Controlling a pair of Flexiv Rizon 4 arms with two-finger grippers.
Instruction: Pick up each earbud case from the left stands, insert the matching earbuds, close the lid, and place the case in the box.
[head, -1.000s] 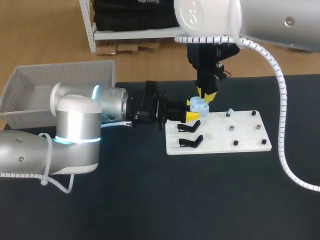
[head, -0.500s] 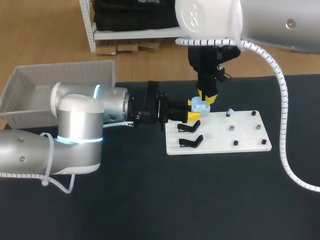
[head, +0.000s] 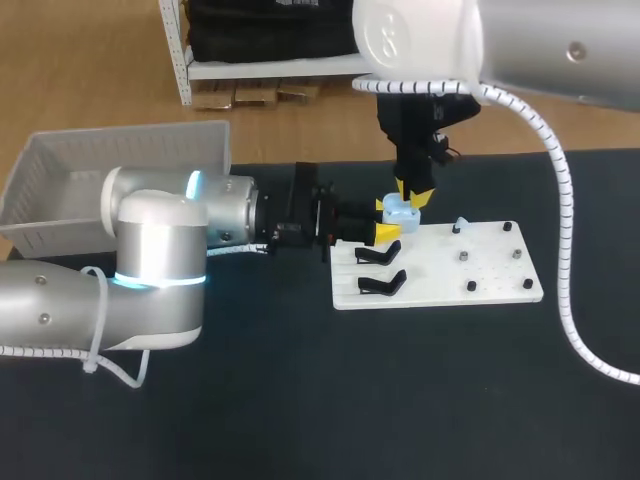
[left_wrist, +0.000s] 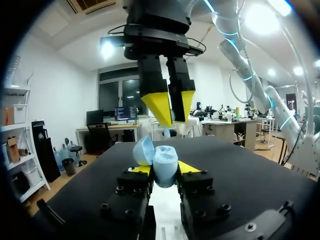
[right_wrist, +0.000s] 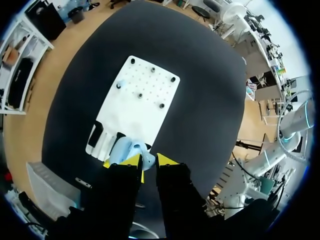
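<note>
**Helper:** Holding the earbud case (left_wrist: 164, 162) steady is the big job right now. Your left gripper (left_wrist: 165, 169) squeezes it from both sides. It is up in the air by the far corner of the white board (head: 490, 270), close to the black stands (head: 380, 256).

**You:** Is the case open?

**Helper:** Yes. The lid (left_wrist: 144, 150) is tipped back to one side. The cup part faces up at your right gripper (left_wrist: 168, 107).

**You:** And what does the right gripper have?

**Helper:** It hangs just over the case and points straight down. Its fingers are pinched close on what looks like a small pale earbud (left_wrist: 166, 131). In the left wrist view you can see only the bottom bit poking out under the yellow tips.

**You:** How do I put it in well?

**Helper:** Line the earbud up over its own hole first, not over the lid. Then come down slow and straight. I think a push from the side could twist the case in the left fingers. Let go only when the earbud sits down in its hole, then lift straight up.

**You:** What comes after?

**Helper:** Something that looks like a second earbud (head: 461, 224) waits on the board, well apart from the case. After that, shut the lid and put the case in the box (head: 60, 170) far to your left.
</note>
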